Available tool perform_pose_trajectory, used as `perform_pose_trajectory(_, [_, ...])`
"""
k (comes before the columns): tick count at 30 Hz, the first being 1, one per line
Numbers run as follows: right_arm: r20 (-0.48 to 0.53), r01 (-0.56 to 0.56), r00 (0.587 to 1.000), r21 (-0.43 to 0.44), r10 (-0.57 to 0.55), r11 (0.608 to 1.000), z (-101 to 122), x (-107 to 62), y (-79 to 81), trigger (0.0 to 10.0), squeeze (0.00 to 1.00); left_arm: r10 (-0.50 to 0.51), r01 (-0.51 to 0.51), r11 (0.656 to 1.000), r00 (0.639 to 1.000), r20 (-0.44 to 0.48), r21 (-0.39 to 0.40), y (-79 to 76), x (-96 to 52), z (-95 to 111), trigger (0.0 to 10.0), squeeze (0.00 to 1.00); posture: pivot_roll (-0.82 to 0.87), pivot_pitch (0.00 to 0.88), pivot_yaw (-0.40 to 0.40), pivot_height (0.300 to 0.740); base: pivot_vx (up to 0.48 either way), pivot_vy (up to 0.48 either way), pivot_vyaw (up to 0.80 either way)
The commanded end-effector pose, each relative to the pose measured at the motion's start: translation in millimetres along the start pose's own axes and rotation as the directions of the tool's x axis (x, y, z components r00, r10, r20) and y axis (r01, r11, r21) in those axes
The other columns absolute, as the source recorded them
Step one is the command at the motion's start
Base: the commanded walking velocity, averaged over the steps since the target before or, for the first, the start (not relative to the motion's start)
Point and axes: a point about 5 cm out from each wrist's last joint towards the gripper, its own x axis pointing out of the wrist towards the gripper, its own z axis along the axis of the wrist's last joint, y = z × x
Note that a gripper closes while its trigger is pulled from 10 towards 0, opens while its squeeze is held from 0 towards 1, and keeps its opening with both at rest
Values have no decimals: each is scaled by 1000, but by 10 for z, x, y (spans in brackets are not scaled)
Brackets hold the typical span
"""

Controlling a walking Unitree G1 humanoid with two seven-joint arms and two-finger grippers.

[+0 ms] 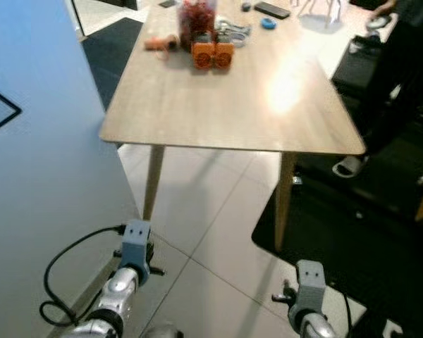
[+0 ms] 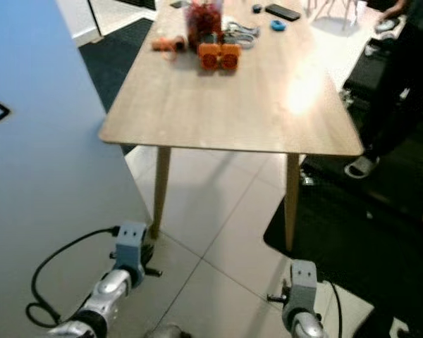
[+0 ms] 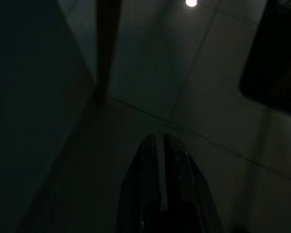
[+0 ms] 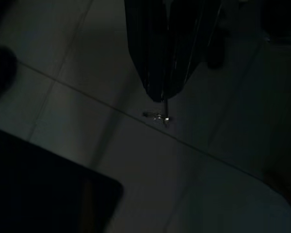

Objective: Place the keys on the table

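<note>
Blue panel: it stands at the far left, upright, beside the near left corner of the worktop.
Left hand: it hangs low at the left, over the pale tiled floor; in the dark left wrist view its two black fingers lie together, with only a thin slit between them, and nothing is seen in them.
Black cable: it loops from the left wrist down toward the floor.
Worktop: light wood on slim wooden legs, ahead of the robot; its near half is bare, with a bright glare spot toward the right.
Far end of worktop: a small orange roll, then a clear jar with red contents, then two orange boxes side by side just in front of the jar, then a blue ring and a black phone.
Right hand: it hangs low at the right; its fingers are pressed together on a thin wire.
Keys: small shiny metal pieces, they hang from that wire just beyond the fingertips, above the floor tiles and well below the worktop.
Dark mat: it lies on the floor at the right.
Person: in dark clothes, standing at the right edge, with a pale shoe near the worktop's right corner.
</note>
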Motion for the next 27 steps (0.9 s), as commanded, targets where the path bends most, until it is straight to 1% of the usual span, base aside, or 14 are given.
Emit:
perform_pose_trajectory(1, [-44, 32, 999, -2, -32, 999, -129, -68, -116, 10000, 0, -13, 13, 1000, 1000, 5, -5, -55, 19, 24, 10000, 0, 52, 65, 3, 740, 341, 0, 0])
perform_pose_trajectory(14, [-49, 32, 998, -7, -32, 999, -141, -70, -109, 10000, 0, -5, 5, 1000, 1000, 0, -9, -38, 12, 10, 10000, 0, 55, 67, 4, 740, 321, 0, 0])
perform_pose_trajectory(18, [-56, 34, 998, -3, -34, 999, -151, -73, -111, 10000, 0, 8, -7, 1000, 1000, 11, -27, -34, 10, 14, 10000, 0, 54, 66, 5, 740, 0, 0, 0])
perform_pose_trajectory(21, [-63, 34, 997, 2, -34, 999, -160, -73, -107, 10000, 0, 20, -20, 999, 1000, -1, -31, -18, 13, 11, 10000, 0, 50, 65, 10, 740, 0, 0, 0])
perform_pose_trajectory(23, [-65, 34, 997, 6, -34, 999, -163, -74, -105, 10000, 0, 12, -12, 1000, 1000, -3, -10, -19, 15, 16, 10000, 0, 48, 64, 14, 740, 0, 0, 0])
perform_pose_trajectory(27, [-68, 36, 997, 8, -35, 999, -172, -78, -106, 10000, 0, -2, 2, 1000, 1000, 6, 6, -36, 20, 32, 10000, 0, 48, 64, 14, 740, 0, 0, 0])
